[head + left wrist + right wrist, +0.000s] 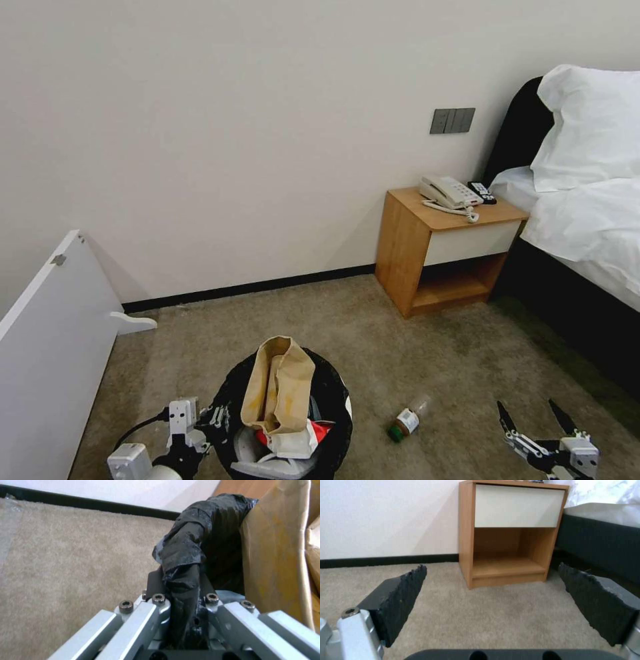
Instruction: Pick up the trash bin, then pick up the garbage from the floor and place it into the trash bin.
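Left gripper (181,590) clamps the black-bagged round trash bin (333,407) rim, frame bottom centre. Right gripper (537,417) hangs open, lower right. You approach the small green-capped bottle (408,420) lying between them squarely across its body.

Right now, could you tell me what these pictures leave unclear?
- Trash bin base: cut off by the head view's lower edge.
- Items under the brown paper bag: covered.
- Left pincer fingertips: wrapped by the black liner.
- Bottle label: too small.
- Right pincer: open, empty.
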